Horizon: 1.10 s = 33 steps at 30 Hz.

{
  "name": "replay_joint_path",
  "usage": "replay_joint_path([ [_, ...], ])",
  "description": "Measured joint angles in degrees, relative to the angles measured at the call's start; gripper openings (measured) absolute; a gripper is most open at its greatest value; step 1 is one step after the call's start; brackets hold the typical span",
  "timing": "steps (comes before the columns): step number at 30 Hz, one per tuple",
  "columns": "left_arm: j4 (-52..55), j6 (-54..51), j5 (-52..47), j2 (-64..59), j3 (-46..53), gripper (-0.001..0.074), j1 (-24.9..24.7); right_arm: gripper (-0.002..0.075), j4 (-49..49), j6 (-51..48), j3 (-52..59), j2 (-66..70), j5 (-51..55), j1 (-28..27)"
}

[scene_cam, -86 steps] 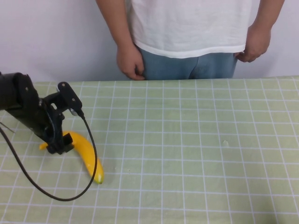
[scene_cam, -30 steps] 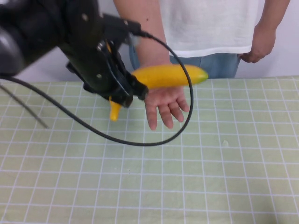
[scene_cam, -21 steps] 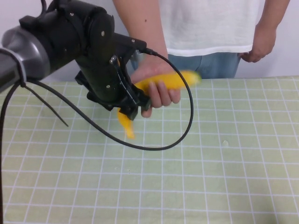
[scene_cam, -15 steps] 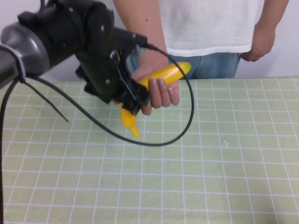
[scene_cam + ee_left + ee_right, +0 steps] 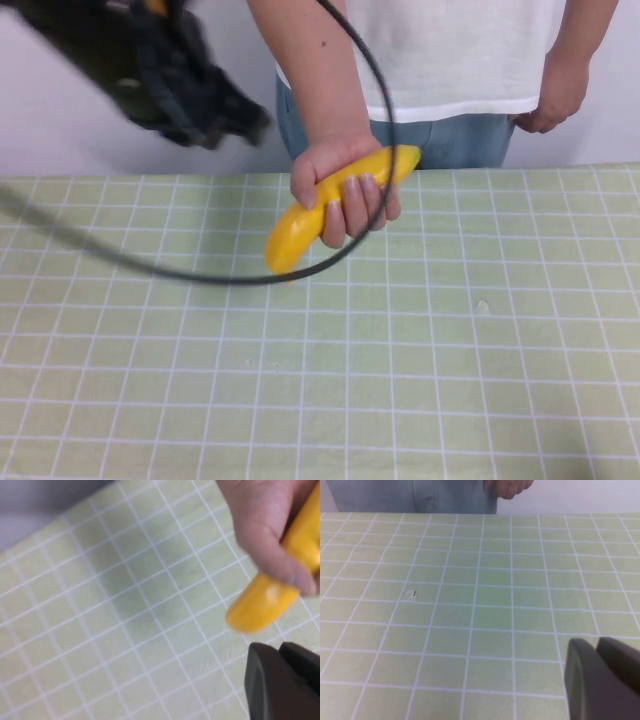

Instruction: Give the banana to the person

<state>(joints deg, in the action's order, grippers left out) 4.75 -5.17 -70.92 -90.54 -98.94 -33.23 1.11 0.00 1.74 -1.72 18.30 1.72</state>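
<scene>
The yellow banana is held in the person's hand above the table's far middle, with its thicker end pointing down and to the left. The person stands behind the table in a white T-shirt and jeans. My left gripper is raised at the upper left, blurred and clear of the banana. In the left wrist view its fingertips lie together and empty, just below the banana and the hand. My right gripper is shut and empty, low over the table.
The green grid mat covers the table. My left arm's black cable loops across in front of the person's hand. The person's other hand hangs at the far right and also shows in the right wrist view.
My left gripper has let go of the banana and swung up and to the left. The person's hand now holds the banana alone.
</scene>
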Motion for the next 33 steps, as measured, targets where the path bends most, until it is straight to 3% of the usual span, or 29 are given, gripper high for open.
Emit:
replay_joint_path([
  [6, 0.7, 4.24, 0.63, 17.12, 16.07, 0.0, 0.0, -0.0007, 0.04, 0.0, 0.0, 0.0, 0.0, 0.0],
  [13, 0.92, 12.41, 12.28, 41.56, 42.8, -0.0001, 0.0, -0.0007, 0.04, 0.0, 0.0, 0.0, 0.0, 0.0],
  [19, 1.73, 16.2, 19.37, 56.95, 59.28, -0.0001, 0.0, -0.0007, 0.04, 0.0, 0.0, 0.0, 0.0, 0.0],
  [24, 2.06, 16.69, 22.21, 63.29, 65.23, -0.0001, 0.0, -0.0007, 0.04, 0.0, 0.0, 0.0, 0.0, 0.0],
  [33, 2.31, 16.91, 22.21, 64.28, 65.79, -0.0002, 0.0, -0.0007, 0.04, 0.0, 0.0, 0.0, 0.0, 0.0],
])
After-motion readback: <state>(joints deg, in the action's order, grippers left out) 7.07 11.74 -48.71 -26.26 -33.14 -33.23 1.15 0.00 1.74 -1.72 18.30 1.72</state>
